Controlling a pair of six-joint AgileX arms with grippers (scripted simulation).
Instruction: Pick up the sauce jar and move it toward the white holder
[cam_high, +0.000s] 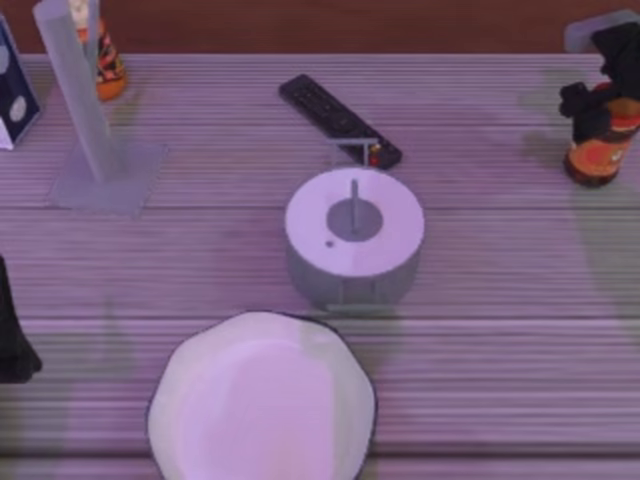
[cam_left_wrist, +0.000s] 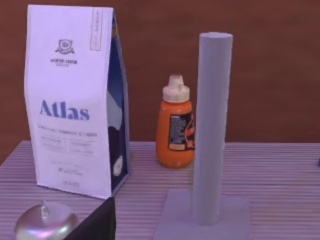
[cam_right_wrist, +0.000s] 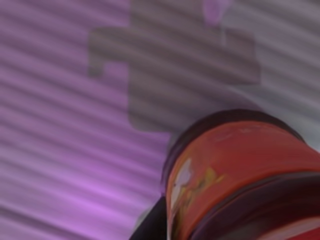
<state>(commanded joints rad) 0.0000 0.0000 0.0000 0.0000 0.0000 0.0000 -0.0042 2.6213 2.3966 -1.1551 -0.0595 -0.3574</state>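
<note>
The sauce jar, dark brown with an orange label, is at the table's far right back. My right gripper is shut on its top from above, hiding the lid. In the right wrist view the jar fills the lower corner, with a dark finger against its side and the gripper's shadow on the table beyond. The white holder, an upright pole on a square base, stands at the back left, well left of the jar. My left gripper is parked at the left edge.
A black remote lies just behind the lidded pot mid-table. A wide white bowl sits at the front. At the back left stand an orange patterned bottle, a white coffee bag and a silver bell.
</note>
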